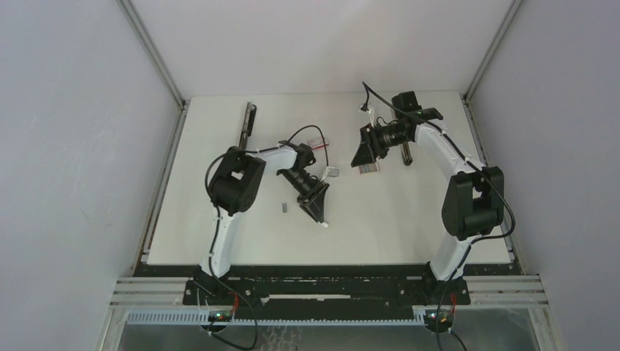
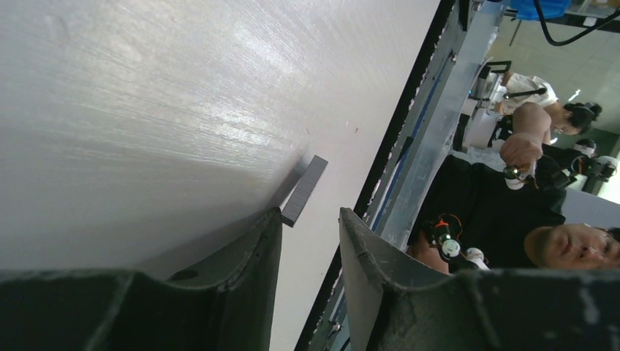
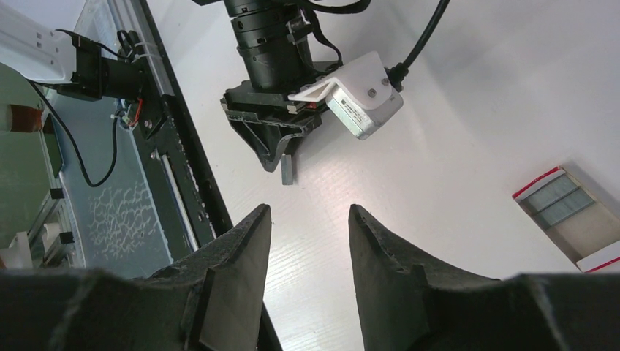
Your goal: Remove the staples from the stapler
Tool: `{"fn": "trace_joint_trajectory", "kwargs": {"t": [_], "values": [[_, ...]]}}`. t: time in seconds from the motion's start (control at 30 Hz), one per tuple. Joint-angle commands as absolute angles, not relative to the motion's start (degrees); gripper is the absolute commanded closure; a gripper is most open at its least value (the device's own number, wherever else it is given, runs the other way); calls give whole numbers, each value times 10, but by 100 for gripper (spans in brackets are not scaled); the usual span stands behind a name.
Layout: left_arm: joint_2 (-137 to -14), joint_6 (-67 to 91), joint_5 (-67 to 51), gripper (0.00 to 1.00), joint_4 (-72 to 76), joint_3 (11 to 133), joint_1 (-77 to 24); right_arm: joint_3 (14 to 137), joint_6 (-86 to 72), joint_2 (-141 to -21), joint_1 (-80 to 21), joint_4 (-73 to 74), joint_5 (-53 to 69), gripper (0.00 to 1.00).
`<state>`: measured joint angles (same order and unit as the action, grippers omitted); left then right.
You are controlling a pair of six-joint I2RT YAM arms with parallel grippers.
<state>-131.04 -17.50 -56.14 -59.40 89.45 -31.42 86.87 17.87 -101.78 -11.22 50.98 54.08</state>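
The stapler (image 1: 248, 123) is a long dark bar lying at the table's back left, right beside the left arm. A short grey strip of staples (image 2: 304, 189) lies on the table just past the tip of one finger of my left gripper (image 2: 310, 212), which is open with nothing between its jaws. The right wrist view shows that strip (image 3: 286, 170) under the left gripper's fingers. Another grey strip (image 1: 284, 208) lies a little left of the left gripper (image 1: 319, 208). My right gripper (image 3: 309, 208) hangs open and empty over bare table, at centre right (image 1: 363, 155).
A small red-and-white box (image 3: 566, 216) holding grey strips lies on the table, right of the right gripper's fingers. A short dark bar (image 1: 406, 152) lies beside the right wrist. The table's black front edge (image 2: 380, 161) runs close past the left gripper.
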Motion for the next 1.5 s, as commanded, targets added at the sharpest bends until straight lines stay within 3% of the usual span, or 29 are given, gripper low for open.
{"fn": "trace_joint_trajectory", "kwargs": {"t": [0.0,0.4,0.63,0.8,0.9,1.1,1.13,1.17,1.47], "values": [[-1279,-167,-472,58,-528,876,-308,868,187,-988,-110,502,546,55],[-1227,-153,-383,48,-491,866,-298,857,208,-962,-116,496,508,43],[-1126,-177,-331,42,-470,862,-247,834,232,-926,-179,471,414,32],[-1032,-214,-300,32,-442,835,-203,796,240,-905,-265,443,308,16],[-988,-222,-294,26,-428,821,-172,760,236,-890,-318,413,251,0],[-905,-220,-258,11,-384,770,-120,732,199,-905,-397,361,180,0],[-891,-219,-250,2,-373,758,-112,732,189,-911,-407,351,168,0],[-876,-217,-247,0,-363,745,-101,733,179,-916,-415,341,158,0],[-780,-166,-235,0,-322,675,18,809,60,-998,-442,318,110,5]]}}
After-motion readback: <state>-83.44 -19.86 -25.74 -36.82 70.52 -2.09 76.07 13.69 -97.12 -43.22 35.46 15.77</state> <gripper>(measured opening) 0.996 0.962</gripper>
